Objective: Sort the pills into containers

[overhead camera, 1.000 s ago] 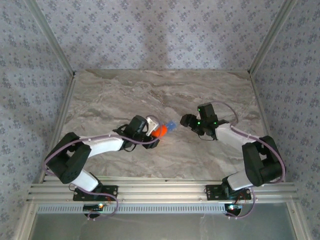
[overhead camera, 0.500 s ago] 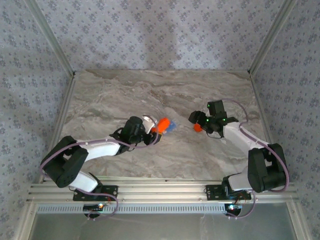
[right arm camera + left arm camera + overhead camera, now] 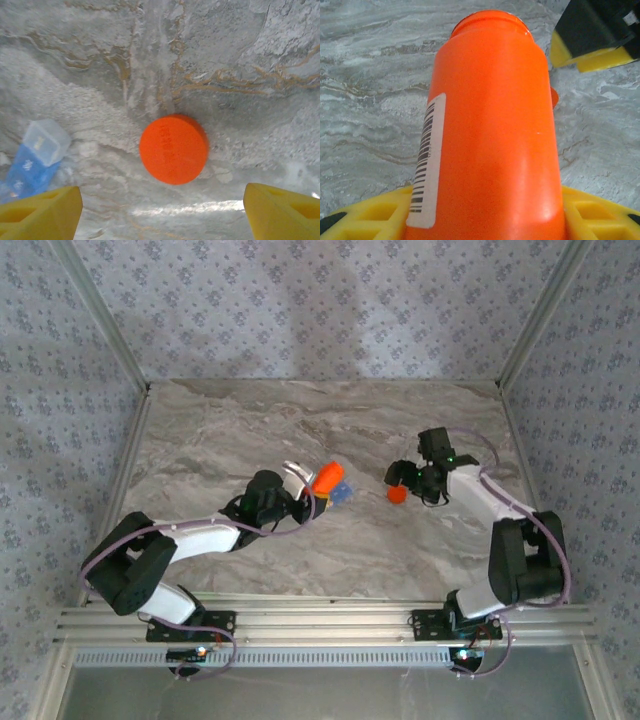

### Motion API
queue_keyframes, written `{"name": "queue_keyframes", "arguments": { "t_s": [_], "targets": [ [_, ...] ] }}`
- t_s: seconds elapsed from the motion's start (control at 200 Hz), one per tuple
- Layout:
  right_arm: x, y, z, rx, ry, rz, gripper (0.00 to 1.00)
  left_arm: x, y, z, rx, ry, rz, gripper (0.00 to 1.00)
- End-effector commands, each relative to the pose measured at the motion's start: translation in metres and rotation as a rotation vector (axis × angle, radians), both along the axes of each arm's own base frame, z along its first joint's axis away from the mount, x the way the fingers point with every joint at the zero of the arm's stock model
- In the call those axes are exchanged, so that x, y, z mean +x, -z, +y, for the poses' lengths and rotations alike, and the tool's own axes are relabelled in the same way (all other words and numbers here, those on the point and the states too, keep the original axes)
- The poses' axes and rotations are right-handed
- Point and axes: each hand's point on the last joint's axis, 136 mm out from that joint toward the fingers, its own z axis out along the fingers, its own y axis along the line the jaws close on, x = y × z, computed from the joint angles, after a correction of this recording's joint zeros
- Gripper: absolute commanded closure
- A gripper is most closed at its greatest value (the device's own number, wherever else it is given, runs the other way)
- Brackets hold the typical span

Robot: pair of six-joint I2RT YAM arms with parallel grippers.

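White arms (image 3: 205,533) with black joints, lilac cables (image 3: 100,548), yellow jaws.

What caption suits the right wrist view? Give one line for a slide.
Open right hand above an orange cap lying on the marble table, translucent blue pill box nearby.

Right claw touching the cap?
Apart. Right wrist view: cap lies flat on the table, wide gaps to both fingers of the open right claw.

Pill box (image 3: 31,165): short translucent blue strip of small compartments, one end pale and clear, lying flat and askew on the table (image 3: 250,75). Position: left of the right gripper (image 3: 161,192), outside its finger span; in the overhead view, just beside the left gripper (image 3: 305,498).
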Motion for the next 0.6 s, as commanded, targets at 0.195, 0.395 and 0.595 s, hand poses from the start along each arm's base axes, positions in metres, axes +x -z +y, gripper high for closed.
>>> {"name": "queue_keyframes", "arguments": {
  "t_s": [0.195,0.395,0.595],
  "targets": [
    [0.002,0.024,-0.002,-0.174,-0.146,0.157,0.16,0.008,-0.055,-0.011,-0.122,0.013,-0.093,1.0],
    [0.012,0.028,0.008,-0.224,-0.2,0.192,0.19,0.01,-0.07,-0.012,-0.146,0.013,-0.11,1.0],
    [0.007,0.04,0.009,-0.244,-0.22,0.251,0.23,0.011,-0.094,-0.011,-0.163,0.007,-0.149,1.0]
  ]
}}
